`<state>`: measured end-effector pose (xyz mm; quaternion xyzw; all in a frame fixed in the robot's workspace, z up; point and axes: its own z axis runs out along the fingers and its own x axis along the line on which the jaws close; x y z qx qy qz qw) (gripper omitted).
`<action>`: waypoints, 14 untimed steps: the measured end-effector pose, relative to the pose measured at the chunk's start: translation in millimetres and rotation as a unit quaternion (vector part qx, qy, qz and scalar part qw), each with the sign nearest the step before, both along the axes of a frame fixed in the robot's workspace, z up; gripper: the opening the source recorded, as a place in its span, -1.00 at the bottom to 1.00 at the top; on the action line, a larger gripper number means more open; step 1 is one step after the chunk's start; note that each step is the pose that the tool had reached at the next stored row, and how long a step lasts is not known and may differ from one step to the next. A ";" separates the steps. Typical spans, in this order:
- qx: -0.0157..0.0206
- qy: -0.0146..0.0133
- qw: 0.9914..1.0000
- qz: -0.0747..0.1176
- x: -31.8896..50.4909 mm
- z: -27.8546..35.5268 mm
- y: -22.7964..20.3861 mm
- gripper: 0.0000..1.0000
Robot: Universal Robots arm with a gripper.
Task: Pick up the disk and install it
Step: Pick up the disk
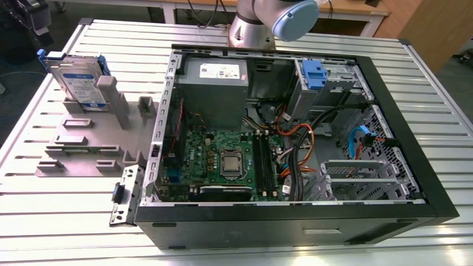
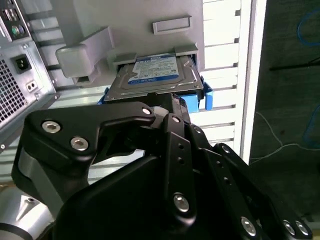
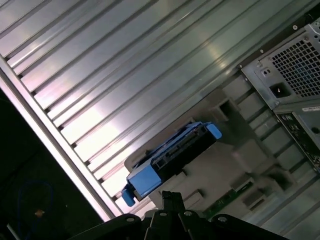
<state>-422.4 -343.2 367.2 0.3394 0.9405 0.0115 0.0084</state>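
Currently the flat silver hard disk with blue plastic side rails (image 2: 155,75) stands slotted in a grey plastic holder (image 2: 82,55), just ahead of the black gripper (image 2: 162,109); that is closed.

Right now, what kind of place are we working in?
Probably a lab or workshop bench for computer assembly. An open desktop computer case lies on a ribbed metal table, and a grey fixture beside it holds the disk upright.
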 end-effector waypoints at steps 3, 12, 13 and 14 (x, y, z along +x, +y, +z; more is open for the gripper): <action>0.000 0.000 1.000 -0.024 0.0 0.0 0.0 -0.79; 0.000 0.000 0.995 -0.100 0.0 -0.3 0.0 -0.79; 0.000 0.000 0.994 -0.109 0.0 -0.3 0.0 -0.79; 0.000 0.000 0.993 -0.118 0.0 -0.3 0.0 -0.79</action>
